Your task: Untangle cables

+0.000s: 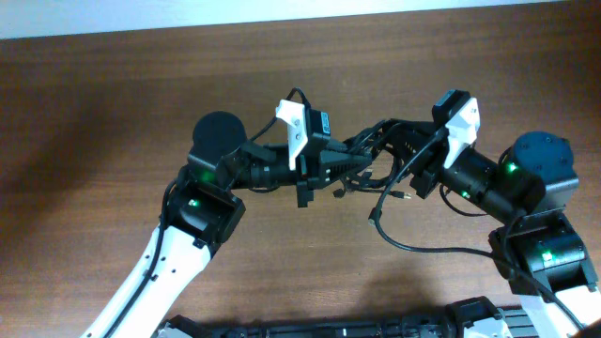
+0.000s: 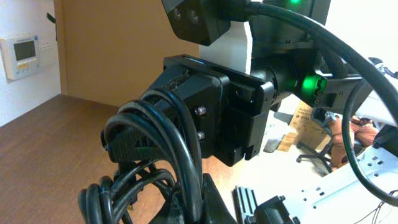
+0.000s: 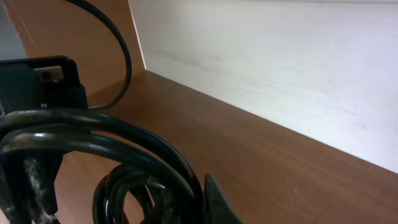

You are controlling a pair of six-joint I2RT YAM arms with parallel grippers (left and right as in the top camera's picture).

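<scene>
Where your two arms meet above the middle of the wooden table [image 1: 113, 113], the cables [image 1: 373, 165] sit as a small black knot strung between the two grippers. From above you cannot tell whether the knot touches the wood.

Your left gripper [image 1: 346, 173] reaches in from the left with its fingers drawn together, pinching the left side of the bunch. Your right gripper [image 1: 398, 156] comes in from the opposite side, its fingers likewise pressed together on the knot's right side. The two grippers are nearly tip to tip, with only the bunch between them.

From your right gripper's camera the arm's own cable hangs in the air, bends at its leftmost point and sweeps right toward the base of your right arm. A short end with a small plug [image 1: 406, 197] hangs just beside that cable, below the right gripper.

On the left wrist camera the cables [image 2: 155, 149] fill the foreground as several loops passing over one dark finger [image 2: 211, 202], with the right arm's black housing [image 2: 211, 112] directly behind them. On the right wrist camera the cables [image 3: 118, 140] arc close across the lens above one finger [image 3: 217, 202].
</scene>
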